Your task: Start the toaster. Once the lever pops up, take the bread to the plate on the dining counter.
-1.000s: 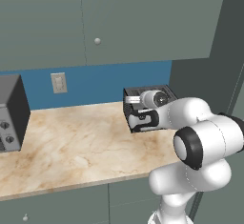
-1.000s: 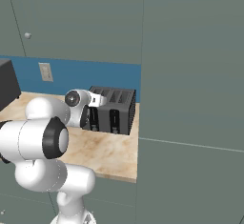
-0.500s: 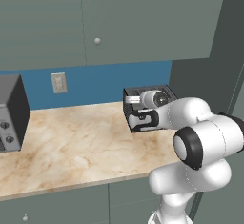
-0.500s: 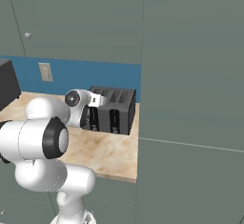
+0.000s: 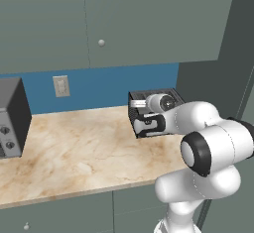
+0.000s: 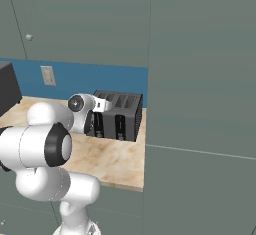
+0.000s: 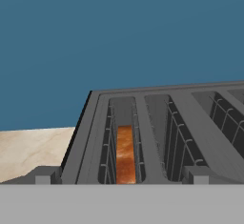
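Toaster (image 5: pixel 149 109) sits at the far right end of the marbled counter (image 5: pixel 74 152), backed by blue wall (image 5: pixel 99 86), hard against the grey tall panel at 3 o'clock. In the left base view the white arm reaches in from 4 o'clock and its hand covers most of the toaster's front; the pincer (image 5: pixel 145 126) hangs just before the toaster face. The right base view gives what the left hides: the toaster's (image 6: pixel 120 114) ribbed right side, two vertical lever slots on the front, and the top slots running away from the camera. The hand view looks down along the top of the toaster (image 7: pixel 157 137): a slice of bread (image 7: pixel 125 156) stands sunk in the left slot, orange-brown crust edge up; the next slot at 3 o'clock shows wire guides. Pincer fingers (image 7: pixel 43 176) rise at 7 and 5 o'clock, spread wide apart, holding nothing. Left base view also shows a grey oven box with knobs (image 5: pixel 10 123) at 9 o'clock and a wall outlet (image 5: pixel 61 86) at 10 o'clock.
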{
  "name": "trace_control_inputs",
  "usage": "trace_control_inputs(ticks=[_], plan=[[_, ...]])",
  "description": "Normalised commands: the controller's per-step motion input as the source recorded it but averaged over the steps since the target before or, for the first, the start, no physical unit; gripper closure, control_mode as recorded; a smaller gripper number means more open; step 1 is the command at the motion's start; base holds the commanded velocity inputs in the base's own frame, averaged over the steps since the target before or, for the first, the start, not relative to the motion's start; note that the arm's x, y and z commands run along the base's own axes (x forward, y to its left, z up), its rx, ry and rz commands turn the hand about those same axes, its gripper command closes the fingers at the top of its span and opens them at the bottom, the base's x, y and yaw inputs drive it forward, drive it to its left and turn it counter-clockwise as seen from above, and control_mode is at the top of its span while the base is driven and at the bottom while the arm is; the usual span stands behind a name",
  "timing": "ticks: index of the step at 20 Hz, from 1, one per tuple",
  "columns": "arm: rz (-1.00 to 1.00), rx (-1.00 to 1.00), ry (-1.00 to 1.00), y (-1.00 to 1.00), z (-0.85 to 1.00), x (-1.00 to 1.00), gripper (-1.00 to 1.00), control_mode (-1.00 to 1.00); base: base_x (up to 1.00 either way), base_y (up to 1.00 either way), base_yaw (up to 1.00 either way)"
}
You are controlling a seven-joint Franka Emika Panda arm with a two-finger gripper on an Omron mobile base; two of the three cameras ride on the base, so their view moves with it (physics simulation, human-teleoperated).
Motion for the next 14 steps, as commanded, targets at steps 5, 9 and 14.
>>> trace_control_inputs(ticks=[5, 9, 14], plan=[[0.0, 0.0, 0.0, 0.0, 0.0, 0.0, -1.0, -1.0, 0.0, 0.0, 0.0], [0.0, 0.0, 0.0, 0.0, 0.0, 0.0, -1.0, -1.0, 0.0, 0.0, 0.0], [0.0, 0.0, 0.0, 0.0, 0.0, 0.0, -1.0, -1.0, 0.0, 0.0, 0.0]])
